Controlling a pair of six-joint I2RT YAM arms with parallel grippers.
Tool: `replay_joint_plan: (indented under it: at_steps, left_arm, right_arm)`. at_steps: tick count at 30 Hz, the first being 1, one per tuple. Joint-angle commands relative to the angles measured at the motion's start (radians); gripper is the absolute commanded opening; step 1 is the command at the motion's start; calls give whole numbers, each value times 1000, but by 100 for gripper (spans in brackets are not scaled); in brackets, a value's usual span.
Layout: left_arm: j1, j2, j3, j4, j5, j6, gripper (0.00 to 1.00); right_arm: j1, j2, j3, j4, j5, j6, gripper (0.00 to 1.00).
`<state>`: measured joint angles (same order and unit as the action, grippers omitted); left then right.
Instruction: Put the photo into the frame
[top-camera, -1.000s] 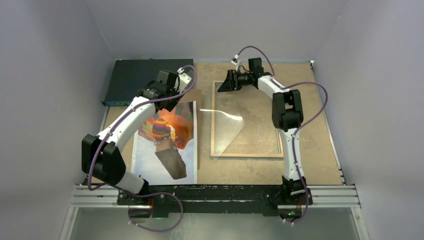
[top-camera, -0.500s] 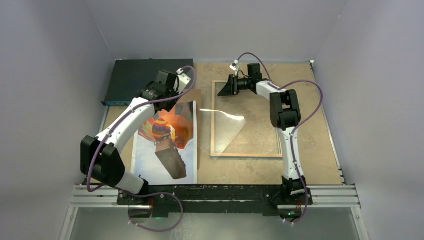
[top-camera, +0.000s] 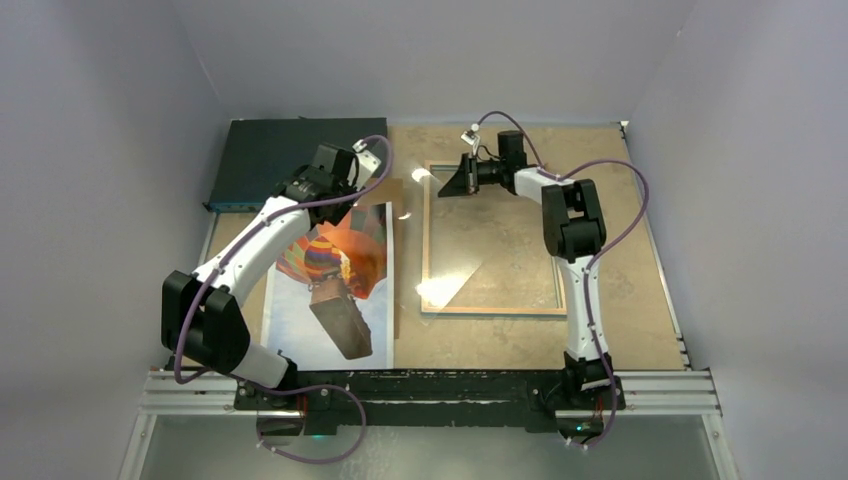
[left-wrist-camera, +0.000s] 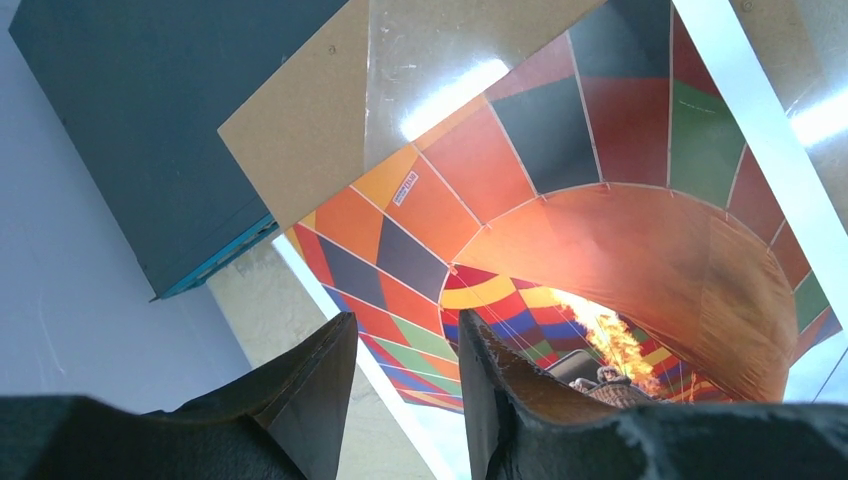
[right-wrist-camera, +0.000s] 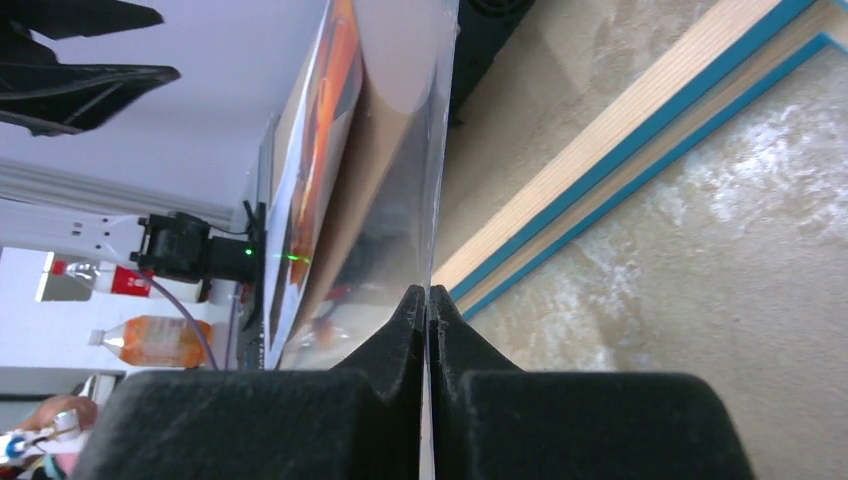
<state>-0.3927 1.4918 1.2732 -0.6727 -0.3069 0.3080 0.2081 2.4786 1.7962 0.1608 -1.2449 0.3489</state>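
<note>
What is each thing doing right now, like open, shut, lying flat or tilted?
photo: lying flat, face up, on the brown board.
frame: flat on the table, no photo inside.
clear sheet: one edge pinched, tilted.
left gripper: open, holding nothing, above the photo.
right gripper: shut on the clear sheet.

1. The photo (top-camera: 335, 290) lies on the backing board (top-camera: 393, 192), on the table's (top-camera: 620, 300) left.
2. The frame (top-camera: 490, 311) lies to its right, apart.
3. The flat box (top-camera: 275, 155) sits behind the photo.
4. The clear pane (top-camera: 445, 290) tilts over the frame's left side.
</note>
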Motion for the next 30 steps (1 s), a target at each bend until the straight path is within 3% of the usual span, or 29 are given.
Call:
replay_joint_plan:
  at_steps: [1, 5, 8, 12, 14, 18, 30]
  left_arm:
    - [8, -42, -10, 15, -24, 14, 40]
    - [9, -48, -4, 13, -18, 16, 40]
    - [7, -48, -2, 13, -10, 16, 39]
    - [8, -46, -1, 16, -1, 16, 39]
    - [8, -42, 1, 17, -1, 15, 38]
    - [8, -38, -4, 20, 7, 14, 37]
    - [8, -12, -8, 32, 37, -1, 36]
  right_arm:
    - [-4, -127, -48, 93, -2, 87, 0]
    - [-6, -273, -163, 130, 117, 128, 0]
    - [-21, -402, -245, 74, 296, 131, 0]
    - [-65, -599, -467, 158, 470, 234, 0]
    - [-100, -678, -583, 217, 498, 295, 0]
    - [-171, -783, -708, 179, 532, 292, 0]
    - [-266, -1012, -963, 139, 769, 259, 0]
